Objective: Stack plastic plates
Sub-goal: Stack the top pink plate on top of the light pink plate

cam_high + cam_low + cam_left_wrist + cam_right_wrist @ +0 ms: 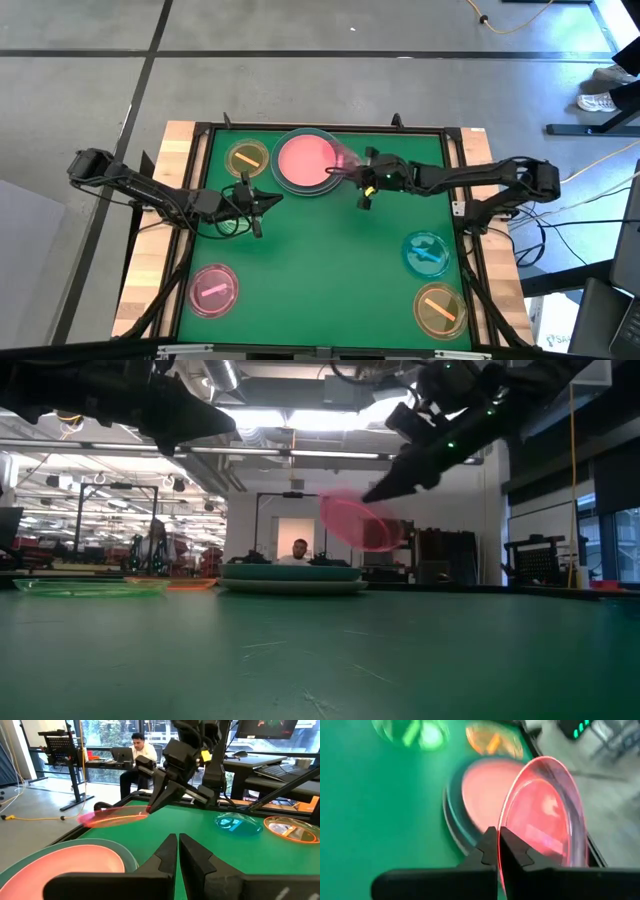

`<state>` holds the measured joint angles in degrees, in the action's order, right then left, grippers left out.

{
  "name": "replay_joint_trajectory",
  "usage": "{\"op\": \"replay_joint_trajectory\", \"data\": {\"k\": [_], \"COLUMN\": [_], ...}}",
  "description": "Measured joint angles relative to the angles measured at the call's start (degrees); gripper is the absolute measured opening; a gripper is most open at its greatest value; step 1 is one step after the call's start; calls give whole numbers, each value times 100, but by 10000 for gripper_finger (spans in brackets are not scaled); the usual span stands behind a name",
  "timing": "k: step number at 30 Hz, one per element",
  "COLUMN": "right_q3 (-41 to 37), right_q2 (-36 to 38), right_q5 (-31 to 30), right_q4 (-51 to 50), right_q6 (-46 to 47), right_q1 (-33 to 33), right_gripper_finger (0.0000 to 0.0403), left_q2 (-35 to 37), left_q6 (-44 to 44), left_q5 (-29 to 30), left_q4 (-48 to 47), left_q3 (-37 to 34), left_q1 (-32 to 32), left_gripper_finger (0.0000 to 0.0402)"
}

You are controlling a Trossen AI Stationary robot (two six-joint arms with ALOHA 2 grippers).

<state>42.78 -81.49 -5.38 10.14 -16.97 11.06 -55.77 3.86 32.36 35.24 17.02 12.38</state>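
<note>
A stack of large plates [305,162], opaque pink on top with a teal rim below it, sits at the table's far middle. It also shows in the low view [290,575]. My right gripper [352,172] is shut on a small translucent pink plate [345,157], which it holds in the air by the stack's right edge. This plate also shows in the low view [358,523] and the left wrist view [117,815]. My left gripper [258,205] hovers shut and empty just near-left of the stack; its fingers show in its own view [177,847]. My right gripper pinches the small pink plate's rim [503,851] between its two fingers, at the edge nearest the gripper. The fingers come from the table's right side, slanting down. The plate is lifted clear and tilted steeply, reaching out past the fingertips over the stack's right edge [372,532].
Small plates lie flat on the green mat: a yellow one [247,157] at the far left, a pink one [213,289] at the near left, a blue one [427,252] and an orange-yellow one [440,308] at the near right. A person [137,755] sits beyond the table.
</note>
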Motion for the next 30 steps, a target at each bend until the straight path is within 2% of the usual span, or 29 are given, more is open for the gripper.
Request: {"op": "replay_joint_trajectory", "data": {"k": [7,15,18,23,30], "right_q3": [192,1058,1328,1567,1622], "right_q2": [-755,-1880,-2239,-2632,-2892], "right_q5": [639,740,620,82,-69], "right_q4": [1270,1372,1374,1318,1198], "right_q6": [-2,2,2,13,16], "right_q1": [-21,-19,-19,-17,-17], "right_gripper_finger": [1,1,1,1,1], "left_q2": [0,0,0,0,0], "left_q6": [0,0,-2,0,0], "left_q5": [0,-1,-2,-4,-5], "left_q4": [25,35,32,23,35], "left_q3": [0,0,2,2,2], "left_q1": [0,0,0,0,0], "left_gripper_finger": [11,11,11,11,11]}}
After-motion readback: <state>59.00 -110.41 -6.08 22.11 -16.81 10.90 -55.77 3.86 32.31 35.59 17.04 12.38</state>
